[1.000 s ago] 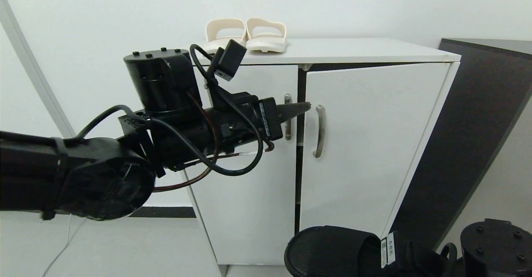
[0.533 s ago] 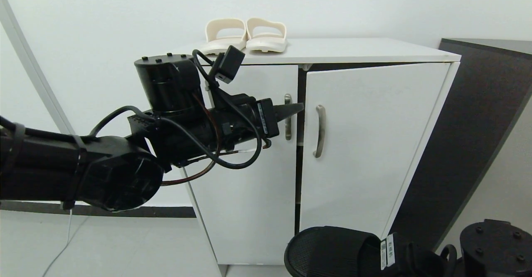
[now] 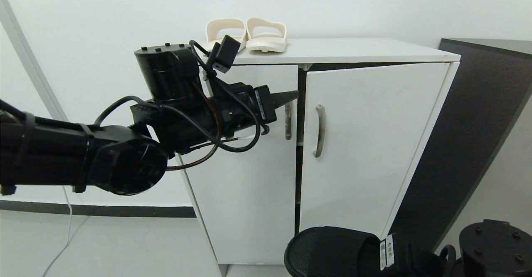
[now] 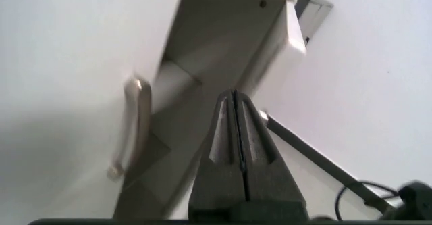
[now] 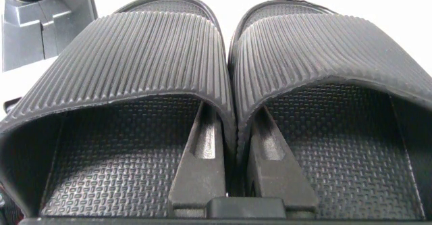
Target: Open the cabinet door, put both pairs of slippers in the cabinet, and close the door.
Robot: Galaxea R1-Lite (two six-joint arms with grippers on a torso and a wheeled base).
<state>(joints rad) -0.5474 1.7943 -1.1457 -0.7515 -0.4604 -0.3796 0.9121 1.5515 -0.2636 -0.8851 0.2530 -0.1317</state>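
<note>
A white two-door cabinet (image 3: 353,48) stands against a pale wall (image 3: 104,15), with a dark panel (image 3: 478,123) just beside it on the robot's right. A pair of cream slippers (image 3: 246,35) sits side by side on the cabinet's top, near its front edge, left of the middle, toes facing outward.

The left arm stretches across in front of the left door (image 3: 249,185). The left claw (image 3: 293,95) is pressed fully closed and holds nothing; in the left wrist view its two fingers meet in a thin line (image 4: 235,100). Its tip hovers at the upper end of the left door handle (image 3: 287,121), close to the dark gap between the two doors. The right door (image 3: 365,144) carries its own upright metal handle (image 3: 319,130), and a dark gap runs along that door's top edge.

Low at the right, the right claw (image 5: 233,110) holds a pair of black slippers (image 3: 328,250) in front of the cabinet's base. In the right wrist view, one finger (image 5: 199,164) sits inside each ribbed slipper (image 5: 155,69), under the strap, pinching the two inner walls together.
</note>
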